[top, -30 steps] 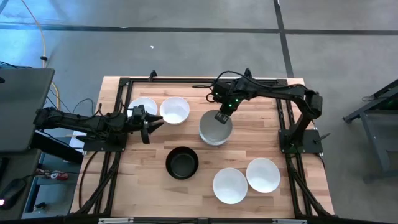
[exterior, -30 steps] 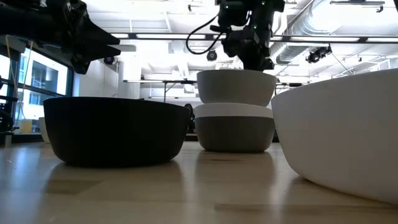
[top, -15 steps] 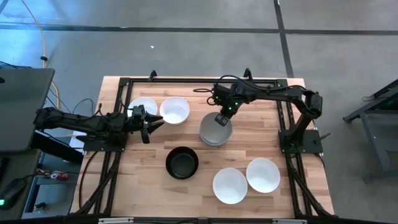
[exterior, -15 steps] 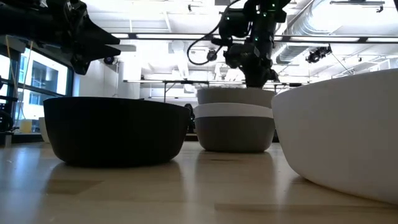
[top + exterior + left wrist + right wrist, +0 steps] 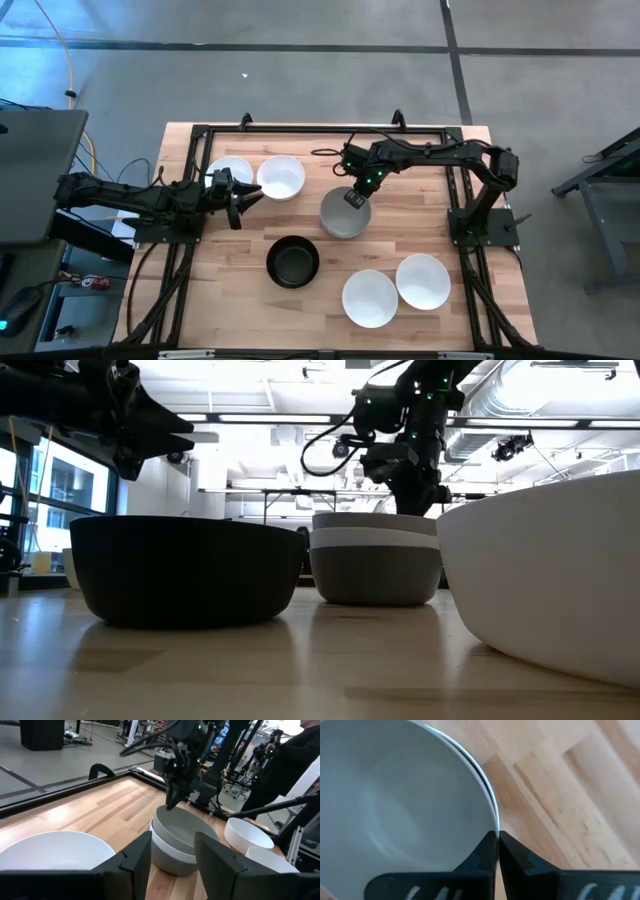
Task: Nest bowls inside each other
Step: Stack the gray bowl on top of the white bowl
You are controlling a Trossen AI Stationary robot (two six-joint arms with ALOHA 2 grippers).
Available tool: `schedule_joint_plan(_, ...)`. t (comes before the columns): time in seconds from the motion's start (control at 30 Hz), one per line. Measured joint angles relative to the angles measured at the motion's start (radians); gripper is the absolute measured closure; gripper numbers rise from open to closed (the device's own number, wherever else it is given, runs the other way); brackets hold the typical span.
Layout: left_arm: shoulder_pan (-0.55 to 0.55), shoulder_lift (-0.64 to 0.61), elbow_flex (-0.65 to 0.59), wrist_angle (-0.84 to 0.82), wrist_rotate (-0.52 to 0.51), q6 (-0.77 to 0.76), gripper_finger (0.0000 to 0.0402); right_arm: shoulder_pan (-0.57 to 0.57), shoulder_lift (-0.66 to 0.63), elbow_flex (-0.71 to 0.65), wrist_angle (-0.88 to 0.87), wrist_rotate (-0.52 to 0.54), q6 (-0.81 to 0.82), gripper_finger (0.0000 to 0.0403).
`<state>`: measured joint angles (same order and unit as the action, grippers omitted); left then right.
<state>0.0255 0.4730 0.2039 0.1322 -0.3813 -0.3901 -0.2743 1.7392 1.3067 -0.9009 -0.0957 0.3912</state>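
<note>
The right gripper (image 5: 355,197), mid-frame, pinches the rim of a light grey bowl (image 5: 343,214) sitting in the stack. Next it should let go. The left gripper (image 5: 243,198) waits at left, fingers apart.

Bowls partly lost from view
The nearest white bowl (image 5: 548,575) is cut by the low view's edge; stack (image 5: 375,556) depth is concealed.

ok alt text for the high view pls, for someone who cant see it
The right gripper pinches the rim of a grey bowl nested in a stack at the wooden table's centre. A black bowl and four white bowls lie around; the left gripper waits open.
</note>
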Motion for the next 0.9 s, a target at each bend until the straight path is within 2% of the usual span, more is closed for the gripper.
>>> schedule_joint_plan(0.9, 0.0, 0.0, 0.0, 0.0, 0.003, -0.003, 0.0265, 0.027, 0.002, -0.035, -0.047, 0.01, 0.062, 0.0402)
